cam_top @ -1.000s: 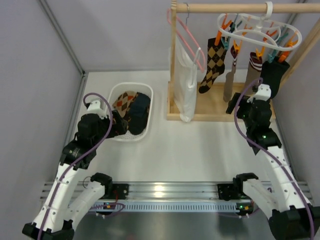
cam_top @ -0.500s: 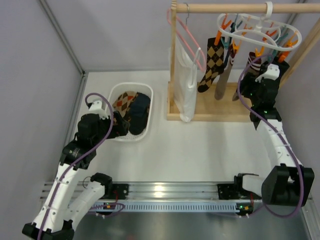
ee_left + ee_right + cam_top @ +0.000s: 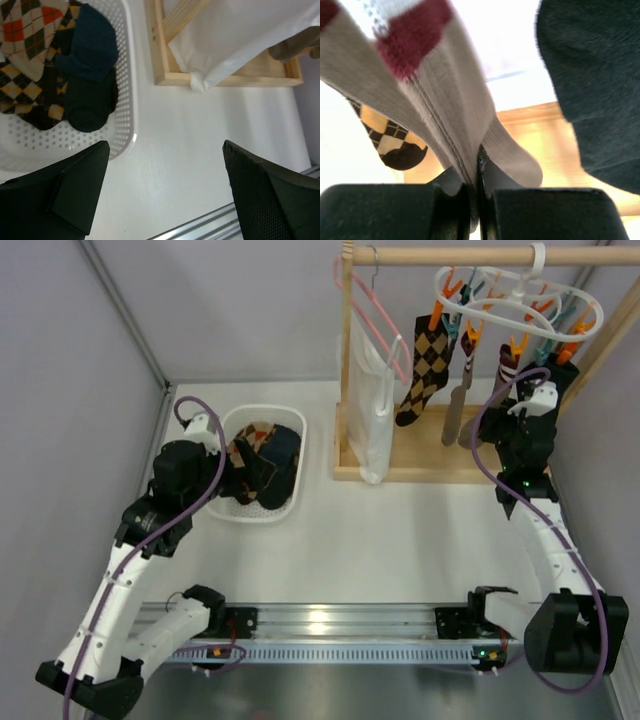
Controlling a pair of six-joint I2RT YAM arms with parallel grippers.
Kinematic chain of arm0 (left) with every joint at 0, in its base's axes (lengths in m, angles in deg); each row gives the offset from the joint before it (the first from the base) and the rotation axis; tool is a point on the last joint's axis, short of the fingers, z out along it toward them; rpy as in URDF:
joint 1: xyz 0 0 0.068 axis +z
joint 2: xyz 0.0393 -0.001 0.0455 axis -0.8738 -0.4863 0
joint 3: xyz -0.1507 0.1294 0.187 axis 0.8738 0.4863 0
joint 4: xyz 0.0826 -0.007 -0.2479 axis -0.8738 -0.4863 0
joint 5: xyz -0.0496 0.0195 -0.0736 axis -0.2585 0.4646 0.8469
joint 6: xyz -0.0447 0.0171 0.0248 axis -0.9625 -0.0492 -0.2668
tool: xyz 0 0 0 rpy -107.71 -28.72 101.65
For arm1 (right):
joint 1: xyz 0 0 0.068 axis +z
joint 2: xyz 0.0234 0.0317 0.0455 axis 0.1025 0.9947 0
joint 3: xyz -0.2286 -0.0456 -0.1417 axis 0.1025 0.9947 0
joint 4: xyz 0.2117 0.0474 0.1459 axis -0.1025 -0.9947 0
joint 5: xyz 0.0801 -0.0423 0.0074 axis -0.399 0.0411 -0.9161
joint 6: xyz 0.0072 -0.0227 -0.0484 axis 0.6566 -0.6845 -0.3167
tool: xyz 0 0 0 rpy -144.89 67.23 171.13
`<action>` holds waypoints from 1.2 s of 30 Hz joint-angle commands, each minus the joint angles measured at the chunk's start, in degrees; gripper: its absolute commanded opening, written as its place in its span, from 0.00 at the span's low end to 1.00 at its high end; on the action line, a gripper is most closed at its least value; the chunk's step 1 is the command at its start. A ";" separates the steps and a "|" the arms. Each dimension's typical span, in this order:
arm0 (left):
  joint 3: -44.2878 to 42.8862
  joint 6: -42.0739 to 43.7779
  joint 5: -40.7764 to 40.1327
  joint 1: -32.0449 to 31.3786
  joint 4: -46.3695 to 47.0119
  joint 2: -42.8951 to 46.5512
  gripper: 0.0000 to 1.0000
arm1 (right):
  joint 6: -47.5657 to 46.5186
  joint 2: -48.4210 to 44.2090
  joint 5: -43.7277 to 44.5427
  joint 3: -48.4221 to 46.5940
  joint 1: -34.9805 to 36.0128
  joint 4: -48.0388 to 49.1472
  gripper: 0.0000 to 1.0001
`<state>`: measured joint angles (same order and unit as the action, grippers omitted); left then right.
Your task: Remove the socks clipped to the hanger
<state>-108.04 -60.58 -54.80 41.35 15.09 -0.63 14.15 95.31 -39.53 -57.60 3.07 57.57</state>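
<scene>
my right gripper [image 3: 476, 150] is pinched tight on the lower end of one taupe sock [image 3: 445, 115], the fabric folded flat between the jaws. the grip sits low on the sock, well below its red-and-white cuff, i judge so that a downward pull can drag the cuff out of its clip rather than fighting the clip itself.

that sock hangs from the hanger [image 3: 500, 312], the white oval ring hooked on the wooden rod [image 3: 450, 255] of the rack at the far right corner of the tabletop. three more socks are clipped there: the argyle sock [image 3: 428, 365] on the ring's left side, a second taupe sock [image 3: 456, 410] next to it, and the navy sock [image 3: 595, 85] just right of my grip. the white bag [image 3: 372, 410] and pink wire hanger [image 3: 375, 325] on the rod's left end are not my concern.

my left gripper [image 3: 165, 190] holds nothing, its jaws spread wide, and hovers over the near rim of the white basket [image 3: 300, 455] left of the rack. the basket holds loose socks [image 3: 90, 65], so i read it as the drop point. all four socks are on their clips, so the job is early.
</scene>
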 commanded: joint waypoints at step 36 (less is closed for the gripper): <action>-87.08 18.53 -11.59 -41.45 36.17 -75.64 0.98 | 6.09 -19.52 -7.82 5.67 5.88 -1.09 0.00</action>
<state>-195.16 -44.27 -70.53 -0.44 39.72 -75.27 21.10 76.12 -46.87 -51.06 8.12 56.80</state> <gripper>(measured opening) 0.984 0.004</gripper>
